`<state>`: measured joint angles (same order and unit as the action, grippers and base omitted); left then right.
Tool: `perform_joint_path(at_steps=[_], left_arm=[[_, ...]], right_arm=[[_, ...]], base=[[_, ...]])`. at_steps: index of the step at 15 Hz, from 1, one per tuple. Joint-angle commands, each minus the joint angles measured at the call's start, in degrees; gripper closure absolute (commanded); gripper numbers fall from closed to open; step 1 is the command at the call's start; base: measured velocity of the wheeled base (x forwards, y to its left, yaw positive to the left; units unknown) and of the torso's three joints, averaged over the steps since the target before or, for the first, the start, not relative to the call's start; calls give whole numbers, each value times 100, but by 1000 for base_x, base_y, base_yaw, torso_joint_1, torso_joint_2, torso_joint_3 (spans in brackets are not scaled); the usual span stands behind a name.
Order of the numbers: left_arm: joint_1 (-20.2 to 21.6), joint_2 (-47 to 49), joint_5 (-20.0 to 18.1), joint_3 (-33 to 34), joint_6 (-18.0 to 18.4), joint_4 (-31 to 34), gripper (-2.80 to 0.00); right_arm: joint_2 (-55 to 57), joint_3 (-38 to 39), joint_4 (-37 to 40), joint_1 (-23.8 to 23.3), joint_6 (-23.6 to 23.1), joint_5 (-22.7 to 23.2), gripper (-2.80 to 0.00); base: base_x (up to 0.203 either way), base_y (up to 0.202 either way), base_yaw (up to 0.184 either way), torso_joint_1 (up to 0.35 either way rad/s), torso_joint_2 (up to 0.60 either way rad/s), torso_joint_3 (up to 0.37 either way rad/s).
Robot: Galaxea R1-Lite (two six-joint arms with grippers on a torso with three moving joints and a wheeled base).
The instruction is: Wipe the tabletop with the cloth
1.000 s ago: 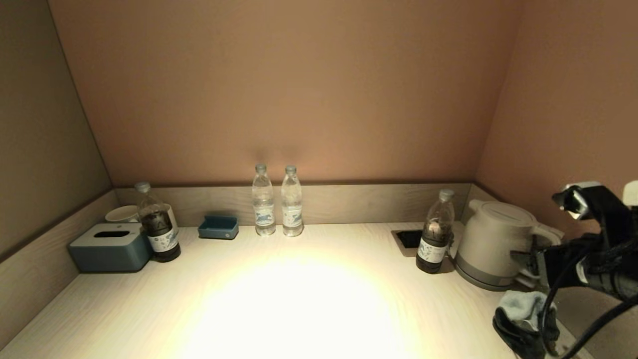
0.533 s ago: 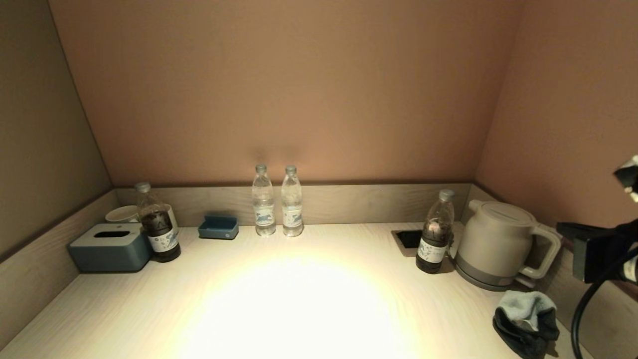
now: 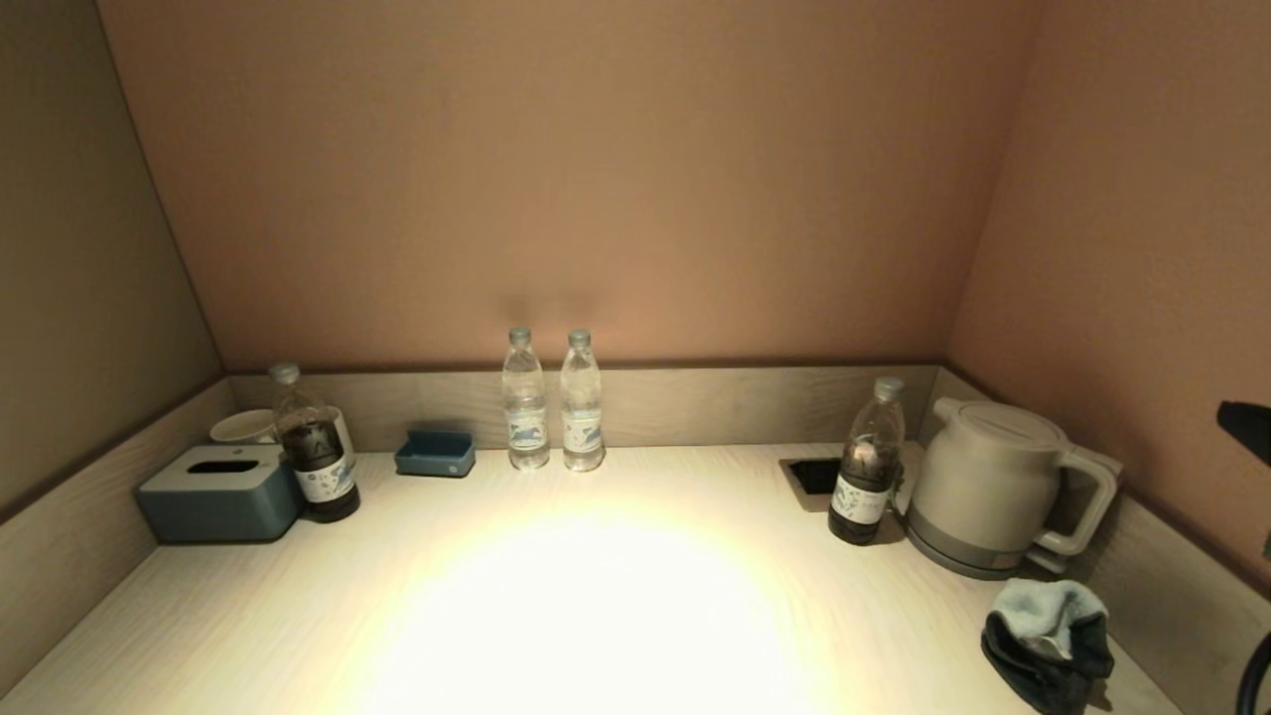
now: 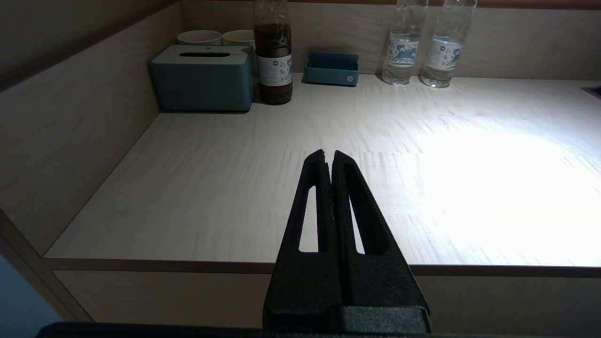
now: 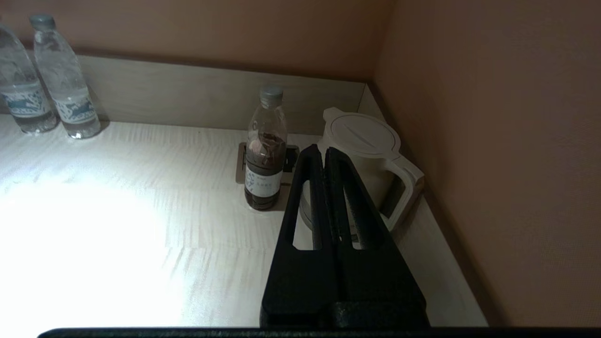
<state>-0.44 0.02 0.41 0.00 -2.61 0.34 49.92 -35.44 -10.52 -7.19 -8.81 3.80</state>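
The cloth (image 3: 1048,641), light blue over a dark part, lies crumpled on the pale wooden tabletop (image 3: 596,596) at the front right corner, just in front of the kettle. No gripper touches it. My right gripper (image 5: 324,152) is shut and empty, held above the table's right side and pointing toward the kettle; only a dark bit of its arm (image 3: 1246,427) shows at the head view's right edge. The cloth does not show in the right wrist view. My left gripper (image 4: 328,155) is shut and empty, above the table's front edge on the left side.
A white kettle (image 3: 983,487) and a dark bottle (image 3: 862,467) stand at the back right by a socket recess (image 3: 814,475). Two clear bottles (image 3: 552,402) stand at the back middle. A blue tray (image 3: 435,453), dark bottle (image 3: 313,447), tissue box (image 3: 220,492) and cups (image 3: 243,425) stand back left.
My right arm has drawn back to the right, away from the cloth and almost out of the head view. The cloth stays where it lay.
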Motion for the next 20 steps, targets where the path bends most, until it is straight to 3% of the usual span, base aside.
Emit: perform_joint_path(at_steps=[1,7,12,16,20], left_arm=[[0,-2,3,0,-3,1,0],[0,-2,3,0,-3,1,0],[0,-2,3,0,-3,1,0],[0,-2,3,0,-3,1,0],[0,-2,3,0,-3,1,0]], right_arm=[[-593,112,-10,-1,243,3,0],[-1929,589,79,-8,326,-43,0],[-2913,728,838,8,452,-61,0],[-3410,714,1527,166,688,-82,0],[-3419,688,1520,200,866,-187,0]], base=[[0,0,0,0,0,0],[0,0,0,0,0,0],[0,0,0,0,0,0],[0,0,0,0,0,0],[0,0,0,0,0,0]])
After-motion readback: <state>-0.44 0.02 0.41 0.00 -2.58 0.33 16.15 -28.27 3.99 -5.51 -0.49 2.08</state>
